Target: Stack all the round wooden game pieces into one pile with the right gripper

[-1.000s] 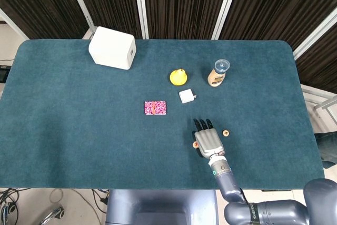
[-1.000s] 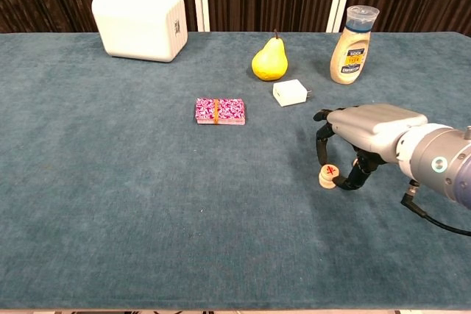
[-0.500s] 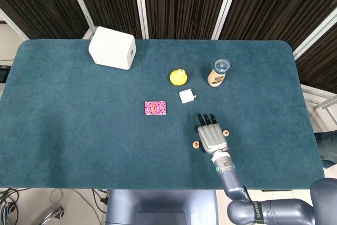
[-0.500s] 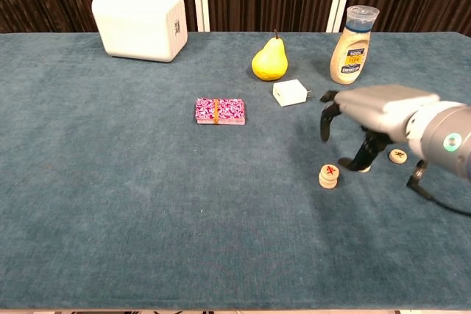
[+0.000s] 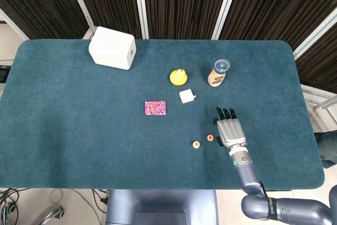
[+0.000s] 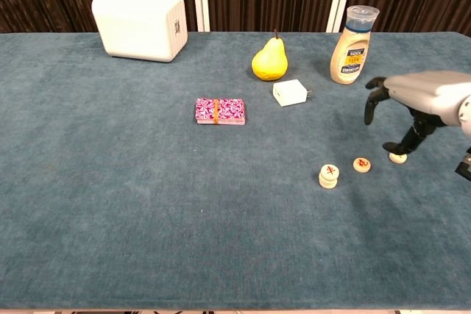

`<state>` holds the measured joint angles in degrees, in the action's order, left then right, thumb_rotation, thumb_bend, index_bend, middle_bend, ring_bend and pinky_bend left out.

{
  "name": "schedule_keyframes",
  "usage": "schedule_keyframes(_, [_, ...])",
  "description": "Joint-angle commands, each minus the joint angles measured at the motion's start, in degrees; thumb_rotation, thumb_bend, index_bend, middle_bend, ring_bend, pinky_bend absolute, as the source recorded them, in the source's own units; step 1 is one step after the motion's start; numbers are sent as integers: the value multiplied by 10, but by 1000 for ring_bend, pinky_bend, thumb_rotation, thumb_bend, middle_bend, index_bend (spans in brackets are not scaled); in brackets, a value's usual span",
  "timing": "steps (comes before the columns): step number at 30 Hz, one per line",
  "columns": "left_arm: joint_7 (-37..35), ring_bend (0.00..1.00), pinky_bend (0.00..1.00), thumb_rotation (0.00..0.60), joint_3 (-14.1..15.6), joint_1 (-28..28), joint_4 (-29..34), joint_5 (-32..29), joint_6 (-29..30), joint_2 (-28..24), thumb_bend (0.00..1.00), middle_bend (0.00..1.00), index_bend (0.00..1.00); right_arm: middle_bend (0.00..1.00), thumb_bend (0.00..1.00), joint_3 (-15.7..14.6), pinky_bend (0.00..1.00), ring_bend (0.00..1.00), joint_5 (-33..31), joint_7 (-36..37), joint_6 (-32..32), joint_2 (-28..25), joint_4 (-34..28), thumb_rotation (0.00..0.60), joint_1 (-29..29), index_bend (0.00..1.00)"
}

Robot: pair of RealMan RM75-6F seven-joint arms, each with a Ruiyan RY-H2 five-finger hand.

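Chest view crops hand [image 6: 423, 104].

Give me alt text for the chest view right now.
The right hand hovers over the right part of a teal table, fingers spread, thumb tip at one wooden game piece. To its left lie a single piece and a short pile.

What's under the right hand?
In the chest view, one round wooden piece sits on the felt beneath the right hand, at its thumb tip. The head view hides it under the palm.
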<state>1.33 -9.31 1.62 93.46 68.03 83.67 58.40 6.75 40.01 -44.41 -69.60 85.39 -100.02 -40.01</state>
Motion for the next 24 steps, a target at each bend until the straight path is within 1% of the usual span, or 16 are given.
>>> schedule_keyframes(1, [1, 0, 50, 600, 1, 0, 0, 0, -1, 0, 94, 0, 0, 0, 401, -4, 0, 0, 0, 9, 6, 7, 14, 600, 4, 358])
schedule_keyframes(11, [-2, 0, 50, 600, 0, 0, 0, -1, -2, -2, 94, 0, 0, 0, 401, -9, 0, 0, 12, 23, 15, 43, 62, 600, 8, 362])
schedule_keyframes(18, [-4, 0, 50, 600, -1, 0, -1, -3, -3, -3, 94, 0, 0, 0, 401, -10, 0, 0, 16, 26, 17, 63, 81, 600, 11, 416])
schedule_keyframes(24, [-4, 0, 50, 600, -1, 0, -1, -3, -4, -2, 94, 0, 0, 0, 401, -12, 0, 0, 22, 26, 18, 72, 86, 600, 14, 436])
